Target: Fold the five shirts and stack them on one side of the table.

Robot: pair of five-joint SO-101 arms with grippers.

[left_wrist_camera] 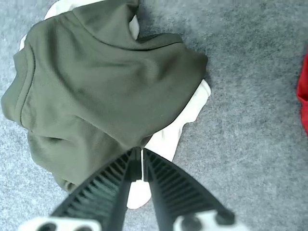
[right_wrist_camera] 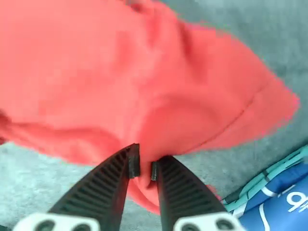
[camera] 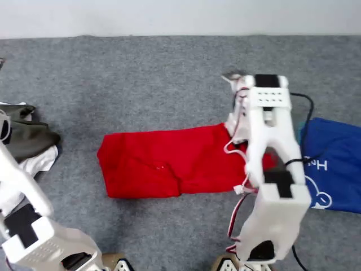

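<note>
A red shirt (camera: 163,160) lies partly folded across the middle of the grey table. My right gripper (right_wrist_camera: 142,168) is shut on a pinch of the red shirt (right_wrist_camera: 120,86) at its right end; in the high view that arm (camera: 271,169) stands over this end. An olive-green shirt (left_wrist_camera: 101,91) lies on a white shirt (left_wrist_camera: 190,115) in a pile at the table's left edge (camera: 28,138). My left gripper (left_wrist_camera: 142,161) hangs shut just above the near edge of that pile, holding nothing. A blue shirt (camera: 333,164) lies at the right.
The grey carpeted table (camera: 141,79) runs to a pale wall at the back. The left arm's white base (camera: 39,237) sits at the front left corner. Cables hang along the right arm, near the blue shirt with its white print.
</note>
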